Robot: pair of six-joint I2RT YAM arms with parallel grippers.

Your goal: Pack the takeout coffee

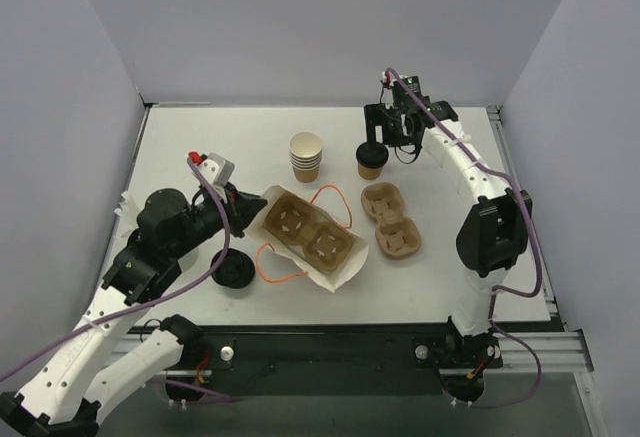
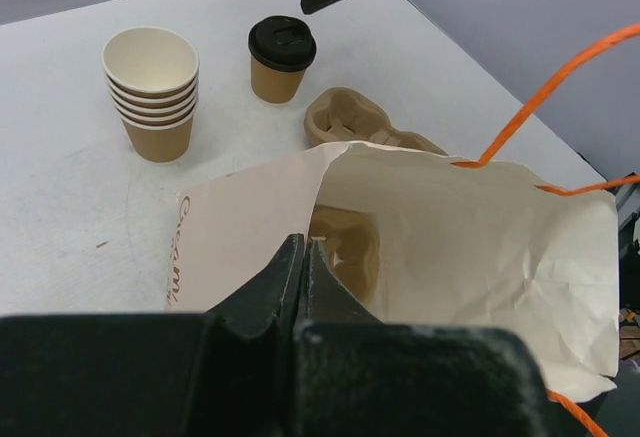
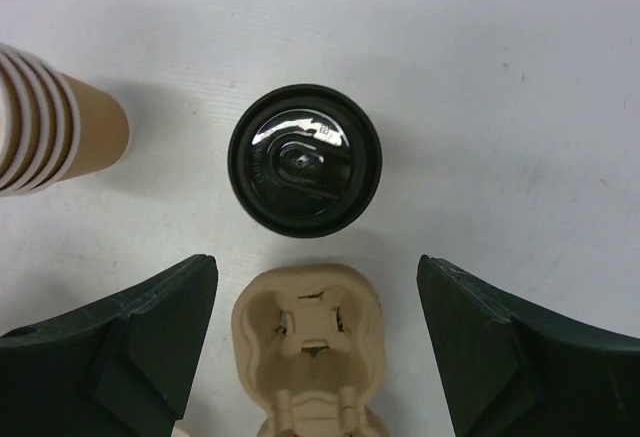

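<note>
The takeout coffee (image 1: 372, 160), a tan cup with a black lid, stands upright on the table behind a pulp carrier (image 1: 390, 219). My right gripper (image 1: 385, 140) hovers open just above it and holds nothing. In the right wrist view the lid (image 3: 304, 157) lies just beyond the open gripper (image 3: 315, 269), with the carrier (image 3: 310, 342) between the fingers. My left gripper (image 1: 245, 212) is shut on the rim of a white paper bag (image 1: 345, 267) standing upright. In the left wrist view the gripper (image 2: 303, 247) pinches the bag (image 2: 470, 257); the coffee (image 2: 281, 57) stands far behind.
A stack of nested tan cups (image 1: 307, 155) stands left of the coffee. A second carrier (image 1: 305, 232) lies inside the bag, whose orange cord handles (image 1: 335, 197) trail out. A loose black lid (image 1: 232, 272) lies by the left arm. Grey walls enclose the table.
</note>
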